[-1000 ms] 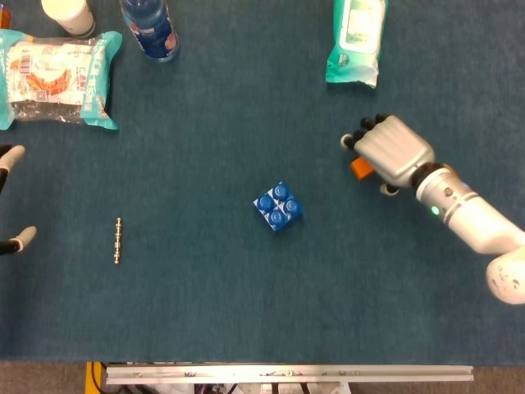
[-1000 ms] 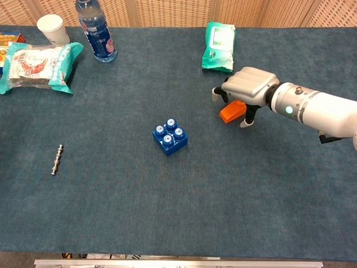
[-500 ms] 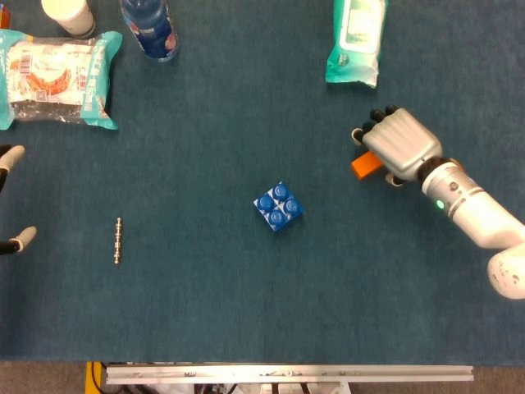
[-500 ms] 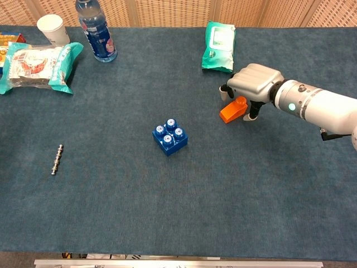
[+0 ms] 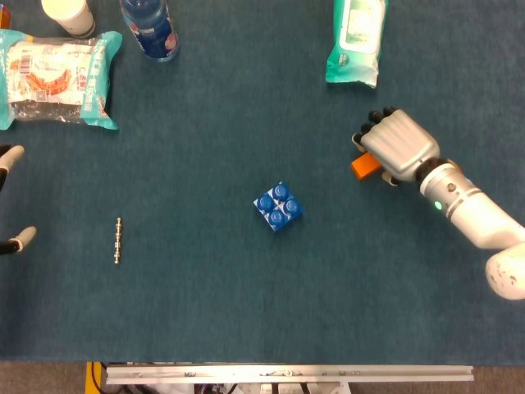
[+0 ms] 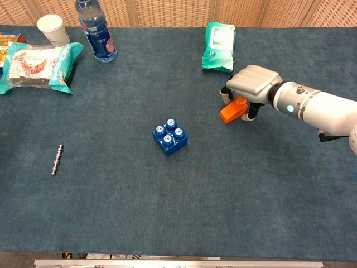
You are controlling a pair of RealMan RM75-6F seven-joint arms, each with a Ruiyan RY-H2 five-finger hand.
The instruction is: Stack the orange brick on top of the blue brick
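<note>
The orange brick [image 5: 364,165] [image 6: 232,110] lies right of the table's middle, partly hidden under my right hand [image 5: 397,148] [image 6: 254,85]. The hand covers it from above with its fingers curled down on both sides, not yet gripping it. The brick lies on the cloth. The blue brick [image 5: 278,206] [image 6: 170,137] stands studs up near the middle, well to the left of the orange one, and nothing touches it. Only two spread fingertips of my left hand [image 5: 8,158] show at the left edge of the head view, holding nothing.
A green wipes pack [image 5: 355,39] [image 6: 218,39] lies just behind the right hand. A snack bag [image 5: 57,78], a water bottle [image 5: 149,29] and a white cup [image 5: 67,12] stand at the back left. A small metal rod [image 5: 118,240] lies at the left.
The right hand moved back and to the right over the orange brick, and its fingers partly closed around it. The brick stayed still. The left hand and the blue brick stayed still.
</note>
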